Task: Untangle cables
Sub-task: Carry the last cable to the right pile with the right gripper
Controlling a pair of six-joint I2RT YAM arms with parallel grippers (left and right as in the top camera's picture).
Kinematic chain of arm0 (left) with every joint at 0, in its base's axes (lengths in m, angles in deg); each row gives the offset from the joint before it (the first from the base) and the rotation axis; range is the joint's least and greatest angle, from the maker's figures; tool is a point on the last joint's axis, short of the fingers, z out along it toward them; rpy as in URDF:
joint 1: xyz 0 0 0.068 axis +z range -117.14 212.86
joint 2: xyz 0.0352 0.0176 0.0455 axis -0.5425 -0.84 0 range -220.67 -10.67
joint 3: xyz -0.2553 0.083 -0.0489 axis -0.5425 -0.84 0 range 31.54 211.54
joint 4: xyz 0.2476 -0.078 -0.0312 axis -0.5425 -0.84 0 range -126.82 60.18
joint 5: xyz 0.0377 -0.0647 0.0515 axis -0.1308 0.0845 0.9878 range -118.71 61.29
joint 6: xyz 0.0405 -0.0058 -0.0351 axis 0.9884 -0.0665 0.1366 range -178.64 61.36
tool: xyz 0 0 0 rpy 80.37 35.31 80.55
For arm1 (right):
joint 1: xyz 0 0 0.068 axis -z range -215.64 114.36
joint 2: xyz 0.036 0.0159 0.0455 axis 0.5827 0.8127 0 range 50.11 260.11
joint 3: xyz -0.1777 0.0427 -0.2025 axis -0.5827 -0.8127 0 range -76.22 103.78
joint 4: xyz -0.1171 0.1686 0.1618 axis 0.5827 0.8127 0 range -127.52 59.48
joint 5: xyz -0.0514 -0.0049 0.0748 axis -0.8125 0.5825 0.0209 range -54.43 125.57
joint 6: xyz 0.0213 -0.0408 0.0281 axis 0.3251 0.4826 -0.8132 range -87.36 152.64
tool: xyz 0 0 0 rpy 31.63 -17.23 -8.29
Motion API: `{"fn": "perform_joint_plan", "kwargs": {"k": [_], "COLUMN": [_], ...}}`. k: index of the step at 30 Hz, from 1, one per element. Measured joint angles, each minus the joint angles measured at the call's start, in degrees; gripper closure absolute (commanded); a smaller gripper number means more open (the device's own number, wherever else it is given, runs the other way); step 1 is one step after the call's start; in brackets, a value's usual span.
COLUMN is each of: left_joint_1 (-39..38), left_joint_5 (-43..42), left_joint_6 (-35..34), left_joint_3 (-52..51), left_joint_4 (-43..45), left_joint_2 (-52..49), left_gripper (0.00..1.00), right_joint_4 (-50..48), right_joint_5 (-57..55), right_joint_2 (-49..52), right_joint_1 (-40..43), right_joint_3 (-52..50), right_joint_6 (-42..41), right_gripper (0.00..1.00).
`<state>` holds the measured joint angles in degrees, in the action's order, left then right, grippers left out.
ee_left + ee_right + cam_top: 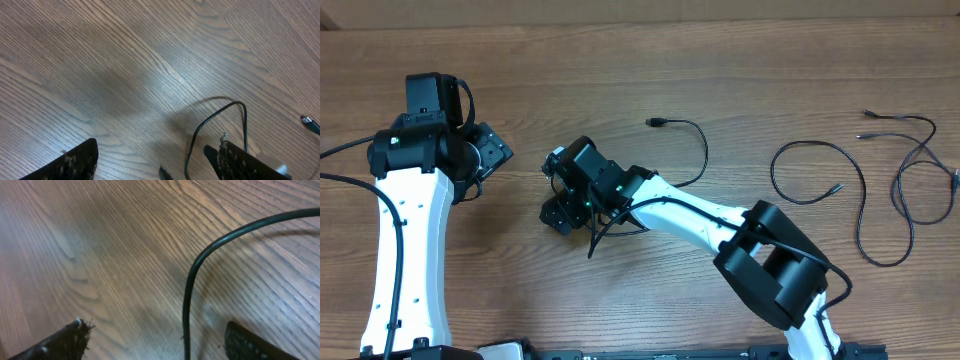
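Right claw point(155, 325) first: my two dark, rough-edged fingers point(60, 342) stand apart, clamped on nothing. The middle cable point(185, 310), a thin, smooth black cord, runs up between them, touches neither, then bends away in a tight curve.

Over to my left claw point(150, 147): its fingers are spread too, with bare grain between the tips. A thin black loop point(220, 107) arches just beside one finger. Whether it is one of the cables, I cannot tell.

The table point(620, 60) is brown wood, long streaky grain with a soft sheen.

Out from the claws, the middle cable hooks round across the table's centre to a small plug point(656, 122) that points toward the left edge. There is open wood from there to the far edge.

Toward the right edge, well apart, the looped cable point(815, 144) lies in a rough ring with a long tail sweeping round. Near the far right corner the last cable point(920, 148) wanders in narrow bends, and the two seem to cross there.
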<state>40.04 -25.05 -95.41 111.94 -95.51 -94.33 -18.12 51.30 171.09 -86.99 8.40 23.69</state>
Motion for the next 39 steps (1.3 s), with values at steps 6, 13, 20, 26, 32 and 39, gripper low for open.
{"fn": "perform_joint_plan", "kwargs": {"k": [6, 13, 20, 26, 32, 39], "left_joint_1": [0.0, 0.0, 0.0, 0.0, 0.0, 0.0], "left_joint_5": [0.0, 0.0, 0.0, -1.4, -2.7, -3.1], "left_joint_6": [0.0, 0.0, 0.0, 2.8, 4.2, 4.3], "left_joint_3": [0.0, 0.0, 0.0, 0.0, 0.0, 0.0], "left_joint_4": [-0.2, -0.4, -0.6, -0.3, -0.2, -0.1], "left_joint_2": [0.0, 0.0, 0.0, 0.0, 0.0, 0.0], "left_gripper": [0.23, 0.24, 0.24, 0.25, 0.25, 0.24], "right_joint_4": [-1.3, -0.2, 15.6, 40.8, 51.2, 58.4], "right_joint_5": [-1.8, -2.6, -4.2, -19.8, -32.1, -34.4], "right_joint_2": [2.8, 3.6, 3.3, -4.6, -11.8, -13.1], "right_joint_1": [0.0, 0.1, 4.8, 24.8, 45.7, 67.2], "right_joint_3": [0.0, 0.0, 2.4, 14.5, 26.2, 34.5], "right_joint_6": [-1.8, -3.1, -3.0, -3.1, -3.1, -8.9], "right_gripper": [0.49, 0.96, 0.96, 0.96, 0.96, 0.96]}}
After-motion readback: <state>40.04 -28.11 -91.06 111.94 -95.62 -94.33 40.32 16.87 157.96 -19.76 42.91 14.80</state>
